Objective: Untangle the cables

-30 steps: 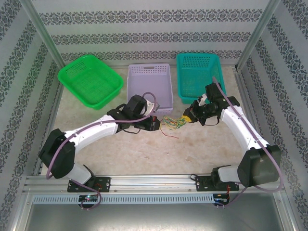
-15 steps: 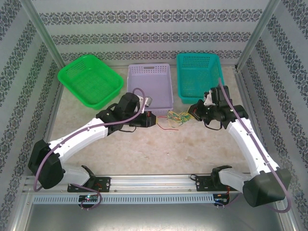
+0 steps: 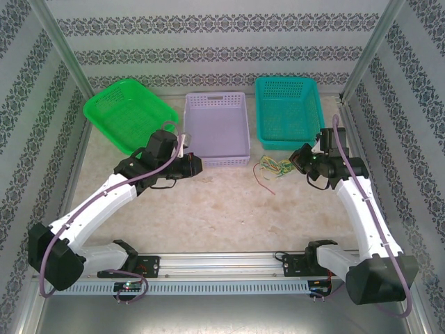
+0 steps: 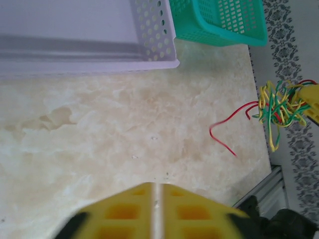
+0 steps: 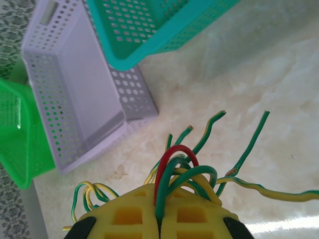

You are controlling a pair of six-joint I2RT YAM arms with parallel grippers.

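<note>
Cables (image 3: 272, 166): green, yellow, red tangle, clamped in right gripper (image 5: 159, 203) (near teal basket (image 3: 278, 139)). Left gripper (image 4: 155, 193): clenched, empty, well apart.

The table (image 3: 208, 216) has a pale, marbled beige top. Three open plastic baskets stand along its far side: a green basket (image 3: 128, 115) at 10 o'clock, turned askew, a lavender basket (image 3: 217, 125) at 12 and a teal basket (image 3: 286, 108) at 1, the last two side by side with a narrow gap. At 2 o'clock a strand of the cables (image 3: 272, 167) droops toward the surface; whether it touches is unclear.
</note>
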